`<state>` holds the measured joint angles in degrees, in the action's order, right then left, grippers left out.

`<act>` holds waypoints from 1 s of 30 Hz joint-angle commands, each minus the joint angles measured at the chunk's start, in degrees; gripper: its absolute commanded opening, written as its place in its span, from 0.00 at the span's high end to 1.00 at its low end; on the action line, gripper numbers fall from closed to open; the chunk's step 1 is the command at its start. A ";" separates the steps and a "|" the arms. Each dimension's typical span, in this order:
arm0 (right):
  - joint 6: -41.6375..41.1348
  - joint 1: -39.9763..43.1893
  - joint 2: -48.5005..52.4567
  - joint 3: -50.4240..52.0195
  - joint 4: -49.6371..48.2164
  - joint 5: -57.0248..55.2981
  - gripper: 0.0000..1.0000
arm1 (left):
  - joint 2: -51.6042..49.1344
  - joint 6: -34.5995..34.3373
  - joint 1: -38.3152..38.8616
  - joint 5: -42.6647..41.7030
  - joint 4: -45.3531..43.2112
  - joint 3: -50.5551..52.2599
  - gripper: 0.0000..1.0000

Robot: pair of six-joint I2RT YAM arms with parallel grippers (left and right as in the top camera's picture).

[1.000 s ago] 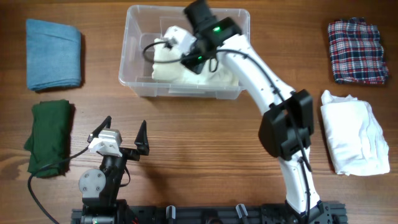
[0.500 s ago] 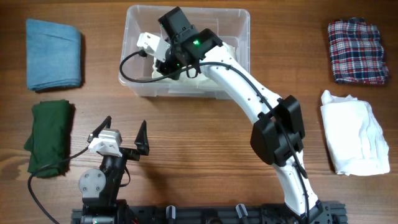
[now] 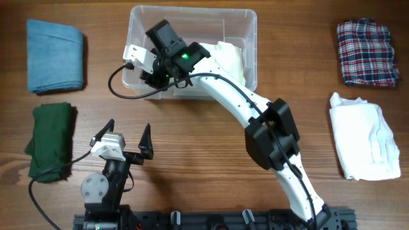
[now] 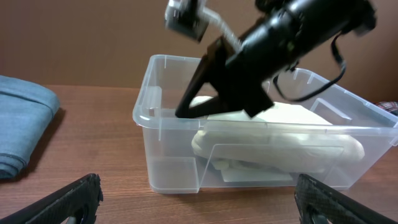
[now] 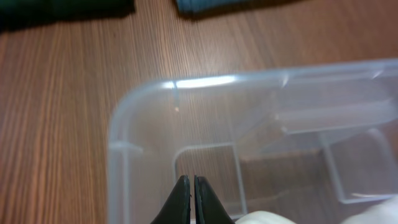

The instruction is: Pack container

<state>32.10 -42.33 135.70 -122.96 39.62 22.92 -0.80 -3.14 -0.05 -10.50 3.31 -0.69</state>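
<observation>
The clear plastic container (image 3: 192, 9) stands at the back centre of the table, and a cream folded cloth (image 3: 225, 55) lies in its right part. My right gripper (image 3: 152, 78) hangs shut and empty over the bin's left end. In the right wrist view its tips (image 5: 191, 179) meet above the container's rounded corner (image 5: 124, 124), with the cream cloth (image 5: 267, 218) just below them. From the left wrist I see the container (image 4: 174, 158) and cloth (image 4: 280, 137) ahead. My left gripper (image 3: 128, 129) rests wide open near the front edge with nothing in it (image 4: 202, 202).
A blue folded cloth (image 3: 55, 54) lies at back left with a dark green one (image 3: 51, 140) in front of it. At the right lie a plaid cloth (image 3: 365, 52) and a white cloth (image 3: 365, 135). The right arm stretches diagonally over the table's middle.
My right arm has swung left across the container, from over the cream cloth to the bin's left end, its gripper shut. The cloth stays in the bin. The left arm is still.
</observation>
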 commanded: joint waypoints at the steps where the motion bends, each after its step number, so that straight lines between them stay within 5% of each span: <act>1: -1.01 0.20 2.16 -1.09 -0.87 0.11 0.96 | 0.42 -0.33 0.33 0.55 0.15 0.37 0.00; 30: 1.42 7.72 2.69 -1.09 14.25 -13.14 0.96 | 0.42 -0.35 0.33 0.52 0.15 0.37 0.00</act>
<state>31.48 -37.12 136.92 -124.73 51.68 14.72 -0.80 -3.14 -0.05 -10.50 3.31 -0.69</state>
